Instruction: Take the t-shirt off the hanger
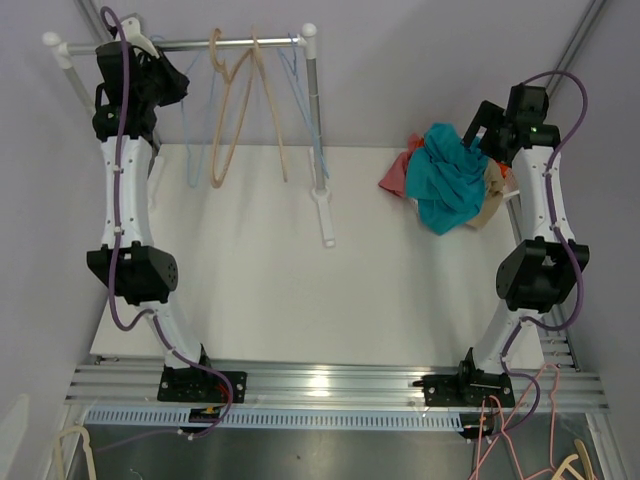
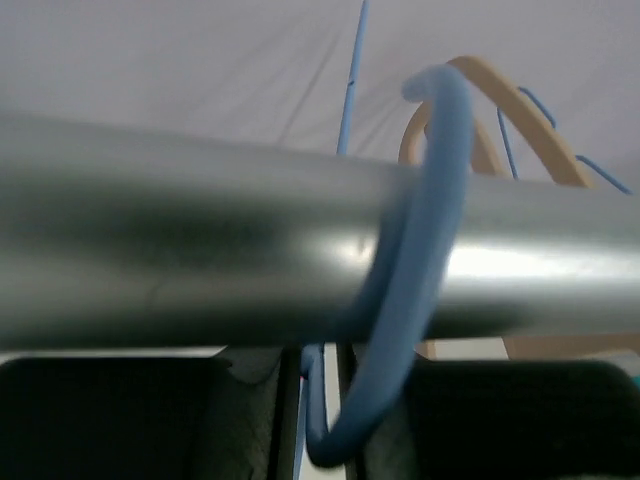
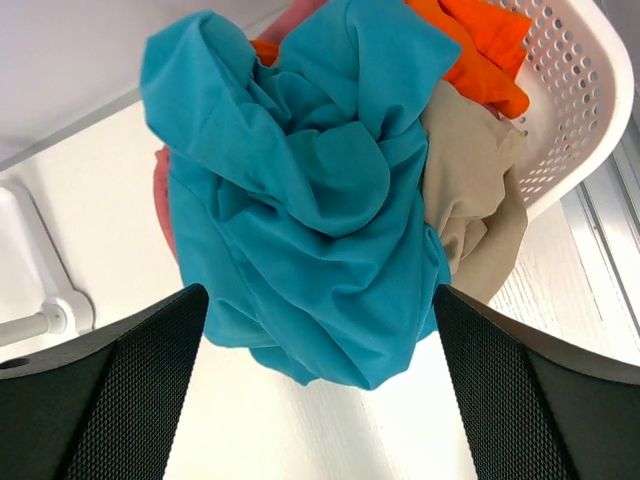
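The teal t-shirt (image 1: 448, 178) lies crumpled on top of a clothes pile at the right, off any hanger. In the right wrist view it (image 3: 300, 200) fills the middle. My right gripper (image 1: 478, 135) is open and empty, its jaws (image 3: 320, 292) spread wide just above the shirt. My left gripper (image 1: 172, 82) is up at the rack rail (image 1: 230, 43). It (image 2: 320, 400) is shut on the neck of a bare blue hanger (image 2: 430, 230), whose hook sits over the rail (image 2: 150, 240). The hanger's body (image 1: 188, 160) hangs below.
Tan wooden hangers (image 1: 235, 110) and a thin blue wire hanger (image 1: 300, 75) hang on the same rail. The rack post (image 1: 318, 130) stands mid-table. A white perforated basket (image 3: 570, 110) holds orange (image 3: 470, 40) and beige (image 3: 470, 170) garments; a pink one (image 1: 393, 175) lies beside it.
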Controlling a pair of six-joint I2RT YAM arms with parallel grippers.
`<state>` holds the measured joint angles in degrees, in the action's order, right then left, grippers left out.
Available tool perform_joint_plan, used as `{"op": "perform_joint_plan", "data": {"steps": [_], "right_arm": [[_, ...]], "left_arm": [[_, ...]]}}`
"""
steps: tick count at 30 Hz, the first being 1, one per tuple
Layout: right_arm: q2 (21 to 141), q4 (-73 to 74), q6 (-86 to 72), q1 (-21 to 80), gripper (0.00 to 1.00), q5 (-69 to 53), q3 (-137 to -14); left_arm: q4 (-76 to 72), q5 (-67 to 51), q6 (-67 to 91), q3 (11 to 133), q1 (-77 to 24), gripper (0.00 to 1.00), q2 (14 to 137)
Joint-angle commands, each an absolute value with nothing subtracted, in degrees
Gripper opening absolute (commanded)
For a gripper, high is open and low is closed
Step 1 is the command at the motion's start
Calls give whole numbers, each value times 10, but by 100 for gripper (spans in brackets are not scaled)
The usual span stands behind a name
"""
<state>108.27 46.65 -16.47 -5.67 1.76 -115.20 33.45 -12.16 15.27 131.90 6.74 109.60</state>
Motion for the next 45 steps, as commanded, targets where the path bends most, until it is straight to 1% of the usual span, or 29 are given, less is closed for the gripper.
{"op": "perform_joint_plan", "data": {"steps": [1,2,3,5,6,7,8,10,11,15,18,19,20,21,22,23,24,25,26,27,28,29,31,36,41,45], "right_arm": [[1040,447,-168,-48,99,10,-1154],[1036,447,-167,-47,99,10,-1152],[1032,446,-166,-46,99,11,-1145],[1014,436,-165,-41,99,6,-1136],[1006,429,-166,-40,99,6,-1125],[993,426,-165,-38,99,-14,-1124],[989,428,-163,-37,99,-20,-1127],[972,433,-160,-37,100,-46,-1135],[963,429,-159,-37,99,-57,-1133],[902,382,-163,-36,99,-115,-1073],[837,325,-182,-32,100,-158,-979],[821,316,-189,-28,99,-164,-959],[785,301,-196,-18,99,-172,-916],[766,291,-198,-8,100,-172,-891],[743,281,-200,0,99,-169,-863],[717,256,-203,25,99,-160,-801],[665,242,-212,61,99,-137,-765],[637,229,-217,81,100,-128,-728],[580,200,-231,117,99,-110,-654],[579,182,-237,118,100,-110,-618],[528,168,-239,150,99,-98,-587],[505,159,-239,162,100,-95,-564],[449,168,-235,198,99,-77,-509],[379,210,-206,228,99,-59,-442],[350,222,-199,229,100,-56,-417],[353,229,-196,229,99,-44,-421]], "left_arm": [[344,-119,159,1299,63,21,1050],[342,-115,160,1293,63,22,1037],[338,-113,161,1274,62,33,1022],[323,-106,163,1243,62,45,970],[316,-106,162,1230,63,54,950],[309,-100,157,1197,63,60,931],[302,-94,156,1187,63,74,894],[301,-85,151,1157,62,92,861],[311,-75,155,1149,63,99,845],[367,-55,179,1122,63,99,757],[412,-56,199,1075,63,99,708],[418,-61,212,1048,62,100,667],[419,-72,216,1002,62,99,642],[417,-106,218,978,62,99,616],[397,-121,220,923,61,99,555],[384,-135,225,854,59,100,522],[368,-152,228,819,57,100,488],[330,-195,235,686,54,100,453],[311,-244,240,656,53,99,389],[299,-244,240,632,51,100,362],[294,-282,250,586,46,100,339],[290,-293,254,544,42,99,298],[287,-324,259,491,37,100,264],[299,-313,235,400,38,100,185],[296,-312,229,384,37,99,174],[298,-318,229,393,37,100,180]]}}
